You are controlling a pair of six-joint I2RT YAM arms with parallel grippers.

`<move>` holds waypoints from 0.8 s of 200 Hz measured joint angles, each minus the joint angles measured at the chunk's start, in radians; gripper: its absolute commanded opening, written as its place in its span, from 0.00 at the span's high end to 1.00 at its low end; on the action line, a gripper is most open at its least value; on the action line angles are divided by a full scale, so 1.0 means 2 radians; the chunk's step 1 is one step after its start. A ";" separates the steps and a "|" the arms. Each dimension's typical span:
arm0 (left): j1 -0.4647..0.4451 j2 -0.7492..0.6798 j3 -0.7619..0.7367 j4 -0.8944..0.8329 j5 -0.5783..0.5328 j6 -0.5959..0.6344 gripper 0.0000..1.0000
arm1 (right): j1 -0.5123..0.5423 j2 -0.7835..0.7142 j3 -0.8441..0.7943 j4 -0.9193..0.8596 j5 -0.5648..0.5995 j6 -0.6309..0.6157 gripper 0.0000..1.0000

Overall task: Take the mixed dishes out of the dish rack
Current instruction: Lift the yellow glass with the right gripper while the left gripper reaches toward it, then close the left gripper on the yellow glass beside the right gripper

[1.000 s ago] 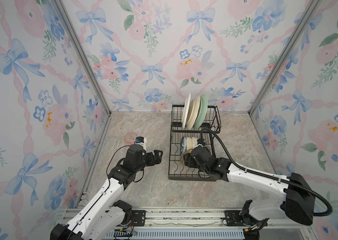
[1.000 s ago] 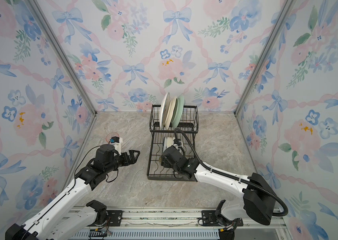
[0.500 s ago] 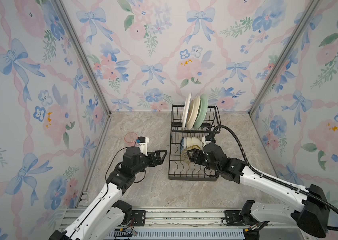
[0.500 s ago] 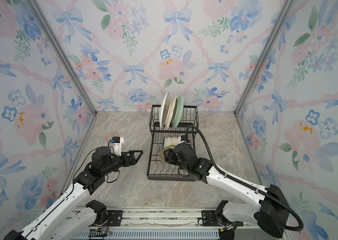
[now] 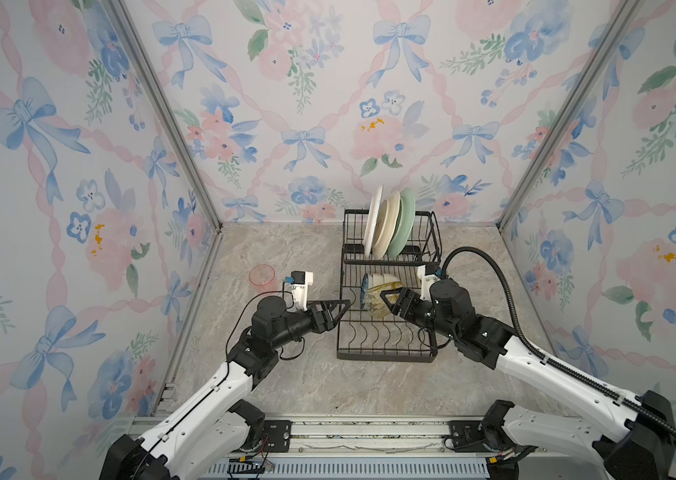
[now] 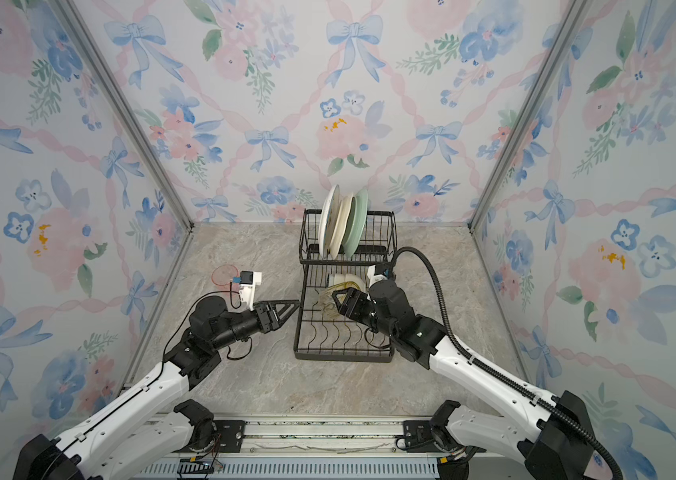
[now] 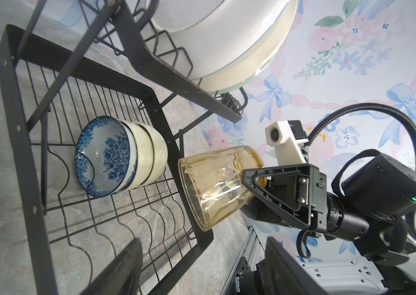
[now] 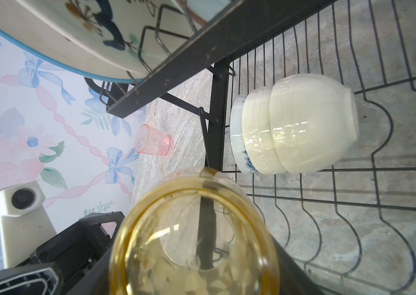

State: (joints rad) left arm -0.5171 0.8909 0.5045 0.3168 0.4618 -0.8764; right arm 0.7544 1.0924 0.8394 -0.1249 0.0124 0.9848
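Top views: the wire rack point(image 5: 386, 356) stands on the table point(image 5: 286, 386), near the back wall. Its raised rear basket holds three plates on edge, side by side: a white plate point(image 5: 372, 220), a cream plate point(image 5: 388, 224) and a green plate point(image 5: 404, 220).

On the lower tray, at the basket's front edge, three nested bowls lie on their sides. A blue-and-white bowl point(image 7: 104, 155) faces left, with two cream bowls point(image 7: 150, 153) cupped over its back.

The yellow tumbler point(image 7: 214, 184) lies sideways over the tray just in front of the bowls, pinched at its base end by the right gripper point(image 5: 387, 305). It appears clear of the wires, though the angle is poor.

The left gripper point(image 5: 340, 313) is at the rack's left rail, fingers spread and empty. The pink tumbler point(image 5: 262, 275) stands upright on the table, left of the rack.
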 measured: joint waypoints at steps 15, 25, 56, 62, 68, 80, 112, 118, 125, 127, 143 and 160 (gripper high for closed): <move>-0.009 0.012 0.002 0.019 0.000 0.000 0.28 | -0.005 0.000 -0.002 0.009 -0.014 0.009 0.39; -0.014 0.023 0.004 0.032 0.000 0.000 0.29 | -0.006 0.000 -0.003 0.015 -0.022 0.015 0.39; -0.027 0.058 0.008 0.068 0.000 0.000 0.34 | -0.007 0.000 -0.003 0.031 -0.043 0.024 0.39; -0.030 0.065 0.009 0.075 0.001 0.001 0.35 | -0.008 0.000 -0.003 0.032 -0.046 0.024 0.40; -0.032 0.073 0.011 0.082 0.002 0.001 0.35 | -0.008 0.000 -0.003 0.032 -0.049 0.025 0.39; -0.035 0.085 0.014 0.096 0.005 0.002 0.37 | -0.011 0.000 -0.003 0.033 -0.056 0.028 0.40; -0.044 0.110 0.024 0.126 0.011 0.002 0.39 | -0.023 0.000 -0.010 0.054 -0.072 0.043 0.40; -0.046 0.114 0.026 0.131 0.013 0.002 0.39 | -0.025 0.000 -0.012 0.059 -0.075 0.045 0.39; -0.048 0.118 0.028 0.137 0.014 0.002 0.40 | -0.027 0.000 -0.015 0.062 -0.080 0.048 0.39; -0.049 0.119 0.028 0.139 0.015 0.002 0.40 | -0.027 0.000 -0.015 0.063 -0.081 0.049 0.39; -0.053 0.129 0.031 0.156 0.017 0.001 0.42 | -0.030 0.000 -0.020 0.070 -0.088 0.054 0.39; -0.054 0.141 0.031 0.175 0.020 -0.002 0.43 | -0.034 0.000 -0.024 0.080 -0.094 0.059 0.39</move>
State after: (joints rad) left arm -0.6250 1.1732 0.5659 0.6659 0.5014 -0.8806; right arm 0.6865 1.0920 0.7914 0.0341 -0.1757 1.1027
